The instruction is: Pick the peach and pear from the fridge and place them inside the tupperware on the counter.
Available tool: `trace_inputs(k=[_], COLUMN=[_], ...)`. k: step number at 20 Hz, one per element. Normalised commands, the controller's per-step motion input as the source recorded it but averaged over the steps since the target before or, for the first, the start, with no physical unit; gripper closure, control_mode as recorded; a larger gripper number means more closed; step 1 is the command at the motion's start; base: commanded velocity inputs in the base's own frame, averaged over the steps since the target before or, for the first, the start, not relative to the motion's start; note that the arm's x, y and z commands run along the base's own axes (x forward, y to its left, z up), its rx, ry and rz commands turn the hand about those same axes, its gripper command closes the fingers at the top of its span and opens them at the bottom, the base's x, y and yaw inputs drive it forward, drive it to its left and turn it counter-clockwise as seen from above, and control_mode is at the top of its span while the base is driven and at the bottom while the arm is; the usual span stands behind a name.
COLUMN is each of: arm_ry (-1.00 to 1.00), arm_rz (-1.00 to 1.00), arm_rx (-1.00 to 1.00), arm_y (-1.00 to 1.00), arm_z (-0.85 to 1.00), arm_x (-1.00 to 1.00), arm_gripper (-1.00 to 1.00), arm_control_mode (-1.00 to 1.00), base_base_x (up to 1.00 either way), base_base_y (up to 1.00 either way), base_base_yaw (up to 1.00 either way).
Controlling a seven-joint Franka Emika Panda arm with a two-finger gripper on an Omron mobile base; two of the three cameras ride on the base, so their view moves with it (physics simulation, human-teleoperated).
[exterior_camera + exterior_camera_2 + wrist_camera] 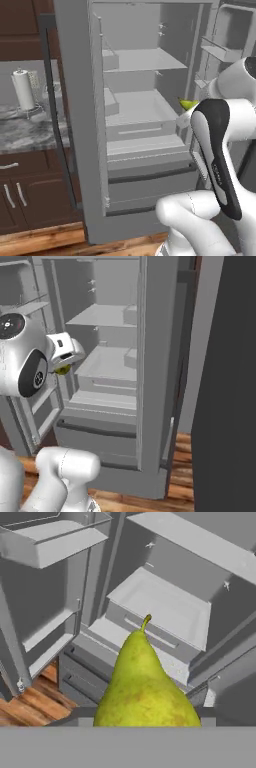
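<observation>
- Yellow-green pear (pixel 145 687) is sitting right in front of the hand camera, stem pointing to 12 o'clock.
- Gripper (pixel 62 368) is squeezing the pear, holding it up in the air just outside the fridge (pixel 145 120).
- Fridge doors are standing wide open, showing grey shelves and drawers.
- Counter (pixel 25 131) is lying at 9 o'clock in the left base view, with a paper towel roll (pixel 23 89) standing on it.

No readable text, labels, brands, numbers or signs on any surface.
</observation>
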Motion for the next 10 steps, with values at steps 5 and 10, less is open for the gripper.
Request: trace_inputs(k=[5,10], arm_ry=[0.0,0.0], arm_rz=[0.0,0.0], arm_rx=[0.0,0.0], arm_y=[0.0,0.0], arm_z=[0.0,0.0], arm_x=[0.0,0.0], arm_gripper=[1.0,1.0], arm_control_mode=[1.0,1.0], base_base_x=[-0.98,-0.3], base_base_y=[0.12,0.78], base_base_yaw=[0.0,0.0])
